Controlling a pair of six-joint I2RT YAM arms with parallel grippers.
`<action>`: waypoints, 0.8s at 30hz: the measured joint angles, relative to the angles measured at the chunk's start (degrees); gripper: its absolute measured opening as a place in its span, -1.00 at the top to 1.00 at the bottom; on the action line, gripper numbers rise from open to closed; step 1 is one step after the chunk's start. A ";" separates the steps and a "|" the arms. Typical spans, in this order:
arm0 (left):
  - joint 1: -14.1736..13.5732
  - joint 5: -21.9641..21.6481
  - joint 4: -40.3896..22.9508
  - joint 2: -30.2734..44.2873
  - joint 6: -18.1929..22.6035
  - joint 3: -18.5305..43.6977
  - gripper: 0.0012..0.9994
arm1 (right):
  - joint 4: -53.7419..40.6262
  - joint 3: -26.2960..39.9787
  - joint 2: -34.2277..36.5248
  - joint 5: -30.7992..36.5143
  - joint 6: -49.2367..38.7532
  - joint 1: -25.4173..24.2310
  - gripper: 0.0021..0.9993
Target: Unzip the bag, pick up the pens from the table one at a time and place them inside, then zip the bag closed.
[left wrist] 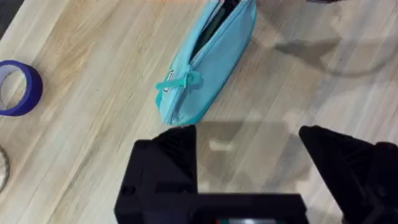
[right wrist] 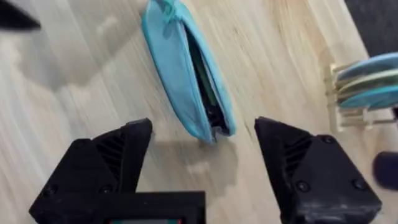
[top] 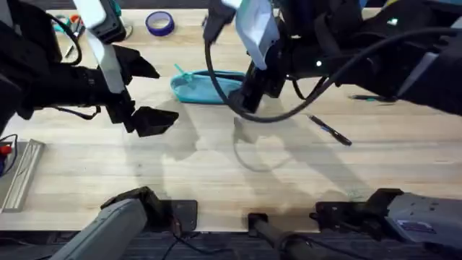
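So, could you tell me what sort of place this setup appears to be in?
Probably a robotics lab workbench: two arms work over a light wooden table laid out with stationery, namely a turquoise pencil pouch, a blue tape roll and two loose pens.

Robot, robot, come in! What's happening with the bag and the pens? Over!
Left gripper open, empty, near bag's zipper-pull end. Right gripper open, empty, over bag's open end. Bag unzipped, something dark inside. Two pens on table. Nothing blocking.

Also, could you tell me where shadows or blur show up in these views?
Overhead: arm and cable shadows fall across the table in front of the bag. Left wrist: a soft shadow beside the bag. Right wrist: slightly blurred, bag edges soft.
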 joint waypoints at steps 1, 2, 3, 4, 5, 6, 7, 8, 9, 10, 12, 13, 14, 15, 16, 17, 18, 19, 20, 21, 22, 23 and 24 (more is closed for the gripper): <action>0.00 0.00 0.00 0.00 0.00 0.00 -0.99 | -0.32 0.00 0.00 0.17 -1.46 0.00 -0.99; 0.00 0.00 0.00 0.00 0.00 0.00 -0.99 | -0.80 0.00 0.00 0.27 -2.94 0.00 -0.99; 0.00 0.00 0.00 0.00 0.00 0.00 -0.99 | -1.12 0.00 0.00 0.42 -4.02 0.00 -0.99; 0.00 0.00 0.00 0.00 0.00 0.00 -0.99 | -1.34 0.00 0.00 0.46 -4.96 0.00 -1.00; 0.00 0.00 0.00 0.00 0.00 0.00 -0.99 | -1.44 0.00 0.00 0.51 -5.54 0.00 -1.00; 0.00 0.00 0.00 0.00 0.00 0.00 -0.99 | -1.58 0.00 0.00 0.61 -6.16 0.00 -0.99; 0.00 0.00 0.00 0.00 0.00 0.00 -0.99 | -1.69 0.00 0.00 0.61 -6.63 0.00 -0.99; 0.00 0.00 0.00 0.00 0.00 0.00 -0.99 | -1.78 0.00 0.00 0.63 -7.00 0.00 -0.99; 0.00 0.00 0.00 0.00 0.00 0.00 -0.99 | -1.81 0.00 0.00 0.61 -7.24 0.00 -0.99; 0.00 0.00 0.00 0.00 0.00 0.00 -0.99 | -1.85 0.00 0.00 0.61 -7.48 0.00 -0.99; 0.00 0.00 0.00 0.00 0.00 0.00 -0.99 | -1.98 0.00 0.00 0.63 -8.17 0.00 -0.91; 0.00 0.00 0.00 0.00 0.00 0.00 -0.99 | -2.00 0.00 0.00 0.61 -8.29 0.00 -0.71; 0.00 0.00 0.00 0.00 0.00 0.00 -0.99 | -2.04 0.00 0.00 0.59 -8.29 0.00 -0.49; 0.00 0.00 0.00 0.00 0.00 0.00 -0.99 | -2.10 0.00 0.00 0.61 -8.47 0.00 -0.33; 0.00 0.00 0.00 0.00 0.00 0.00 -0.99 | -2.21 0.00 0.00 0.62 -8.55 0.00 -0.06; 0.00 0.00 0.00 0.00 0.00 0.00 -0.99 | -2.32 0.00 0.00 0.59 -8.61 0.00 0.22; 0.00 0.00 0.00 0.00 0.00 0.00 -0.99 | -2.44 0.00 0.00 0.59 -8.59 0.00 0.52; 0.00 0.00 0.00 0.00 0.00 0.00 -0.99 | -2.49 0.00 0.00 0.59 -8.32 0.00 0.78; 0.00 0.00 0.00 0.00 0.00 0.00 -0.99 | -2.57 0.00 0.00 0.59 -7.65 0.00 0.91; 0.00 0.00 0.00 0.00 0.00 0.00 -0.99 | -2.59 0.00 0.00 0.59 -6.90 0.00 0.93; 0.00 0.00 0.00 0.00 0.00 0.00 -0.99 | -2.53 0.00 0.00 0.59 -5.77 0.00 0.94; 0.00 0.00 0.00 0.00 0.00 0.00 -0.99 | -2.55 0.00 0.00 0.59 -4.43 0.00 0.94; 0.00 0.00 0.00 0.00 0.00 0.00 -0.99 | -2.57 0.00 0.00 0.59 -2.82 -0.02 0.95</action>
